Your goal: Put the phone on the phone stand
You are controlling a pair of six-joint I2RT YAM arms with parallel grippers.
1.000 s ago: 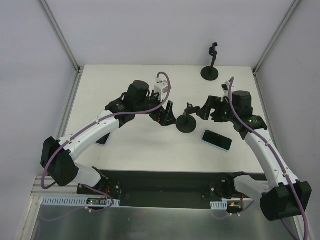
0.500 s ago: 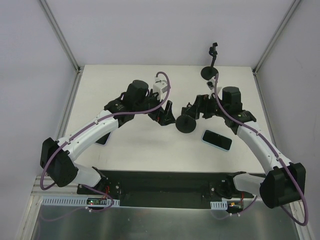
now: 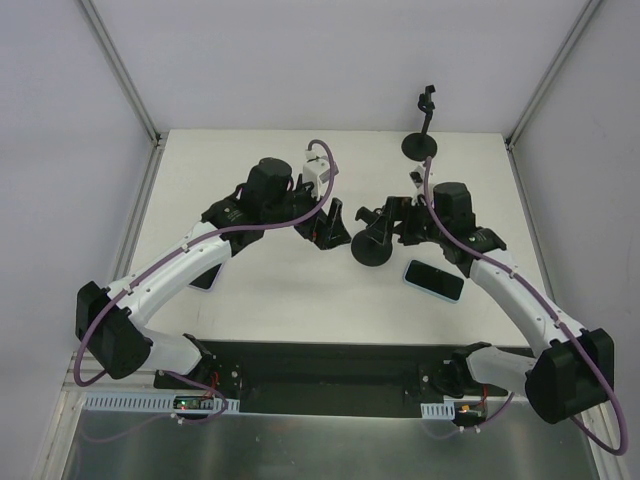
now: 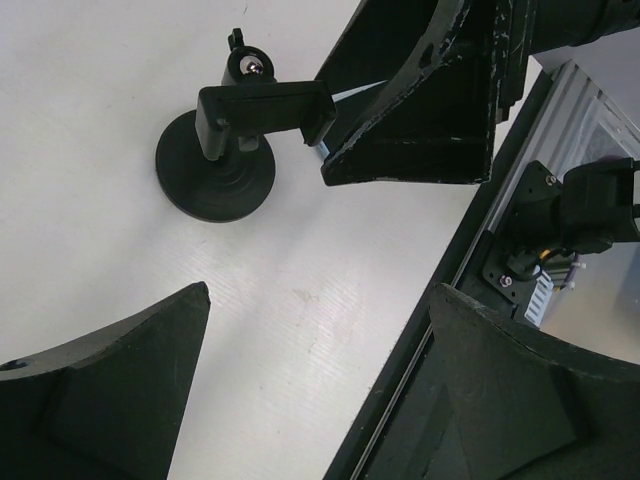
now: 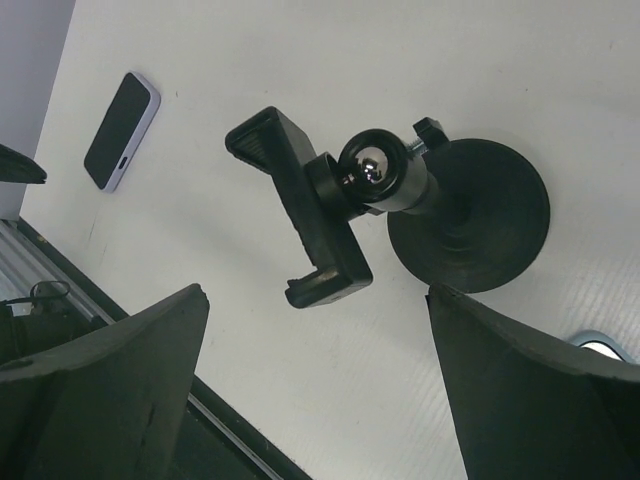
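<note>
Your left gripper (image 3: pixel 331 234) gapes wide, empty. Right gripper (image 3: pixel 381 222) likewise, masking stand (image 3: pixel 372 250) clamp from above. Phone (image 3: pixel 434 280) at stand's 4 o'clock. Second phone (image 3: pixel 205 277) half-hidden under left arm (image 3: pixel 180 265).

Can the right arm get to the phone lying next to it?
Probably yes. The phone lies flat in the open with nothing on it, and the right gripper hangs open close by, at the stand. It would only need to swing back a little.
</note>
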